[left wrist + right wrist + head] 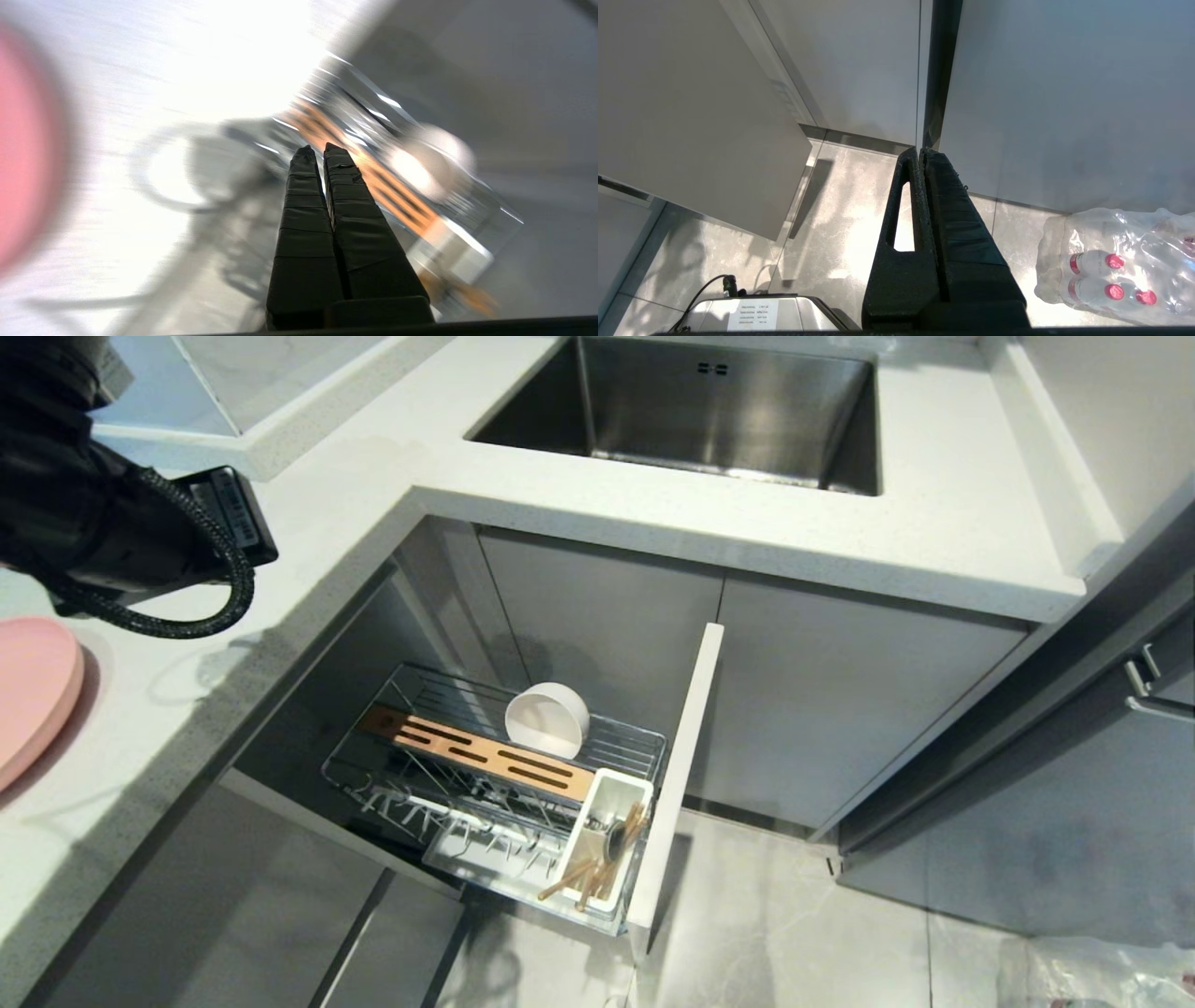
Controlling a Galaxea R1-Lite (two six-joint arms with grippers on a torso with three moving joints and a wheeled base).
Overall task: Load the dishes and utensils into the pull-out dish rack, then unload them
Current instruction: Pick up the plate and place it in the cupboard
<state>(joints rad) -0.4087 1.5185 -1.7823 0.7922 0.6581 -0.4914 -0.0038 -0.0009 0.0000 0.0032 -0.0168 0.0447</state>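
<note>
The pull-out dish rack (pixel 504 775) stands drawn out of the cabinet under the worktop, low in the middle of your head view, but start at your far left: the pink plate (pixel 33 695) lies flat on the white worktop (pixel 187 709), cut off by the edge of the view. Just above it you have the left arm, dark and cabled, held over the worktop; its gripper is inside the head view. In the left wrist view the left gripper (pixel 321 150) has its two black fingers pressed together with nothing between them, hanging in the air with the plate (pixel 25 149) off to one side and the rack (pixel 373 177) beyond its tips, all of it smeared.

Moving right, you reach the rack itself: a chrome wire basket with a slotted wooden strip (pixel 481 756) across it. The white bowl (pixel 548 718) stands on its edge in the wires behind the strip, its opening facing the front. At the rack's right end sits the white utensil cup (pixel 607 826), holding the wooden chopsticks (pixel 597 868) and the spoon (pixel 616 840), all leaning. The pale grey front panel (pixel 677 775) closes off that end.

Above and behind you see the steel sink (pixel 709 411). Farthest right, the right gripper (pixel 920 151) hangs closed and empty above the grey floor, near a wrapped pack of bottles (pixel 1115 266)
</note>
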